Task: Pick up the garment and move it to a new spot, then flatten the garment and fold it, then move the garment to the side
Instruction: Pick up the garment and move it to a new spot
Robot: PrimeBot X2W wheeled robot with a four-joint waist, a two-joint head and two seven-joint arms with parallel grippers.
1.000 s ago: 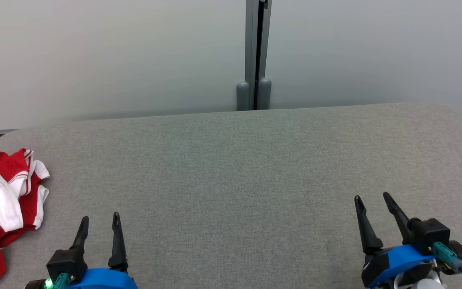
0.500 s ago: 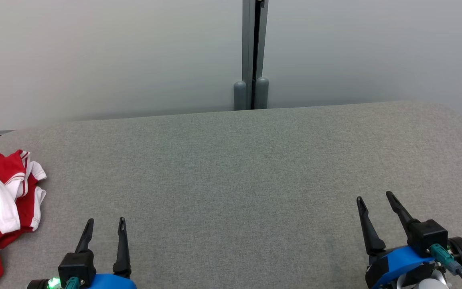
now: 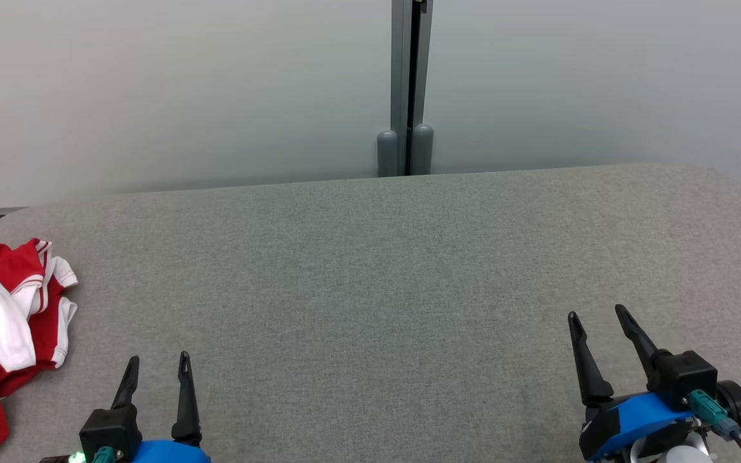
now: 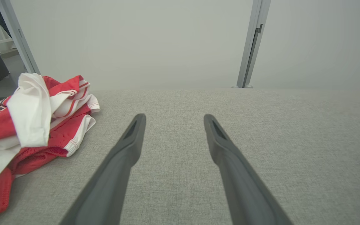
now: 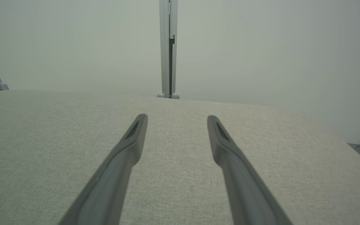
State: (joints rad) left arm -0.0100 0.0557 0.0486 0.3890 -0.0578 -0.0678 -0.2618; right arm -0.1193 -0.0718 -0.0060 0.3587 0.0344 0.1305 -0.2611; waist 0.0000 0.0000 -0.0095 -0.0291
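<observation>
**Head view.** A grey, cloth-covered bench [image 3: 370, 270] with rounded far corners stands before a pale partition [image 3: 152, 90]. An upright grey post [image 3: 407, 64] divides the partition and ends in two rounded feet [image 3: 401, 153] at the bench's far edge. The garment [image 3: 7, 321], red with white panels and red-and-white striped trim, lies crumpled in a heap at the bench's left edge, partly cut off by the picture's border. Neither tool touches it. The left tool [image 3: 159, 357] sits at lower left above the near part of the bench, released and empty, with its two dark fingers parted and pointing toward the far edge. The garment lies near it, on its left, with a strip of bare bench between them. The right tool [image 3: 596, 313] sits at lower right, well apart from the garment. It is also released and empty, its spread fingers leaning slightly leftward. **Left wrist view.** The left tool's fingers [image 4: 127, 150] spread over bare bench. The garment rises at the left, where a white fold is draped over red cloth and a white-hemmed edge lies closest to the nearer finger without touching it. **Right wrist view.** The right tool's fingers [image 5: 130, 147] spread over bare bench, with the post straight ahead between them.
</observation>
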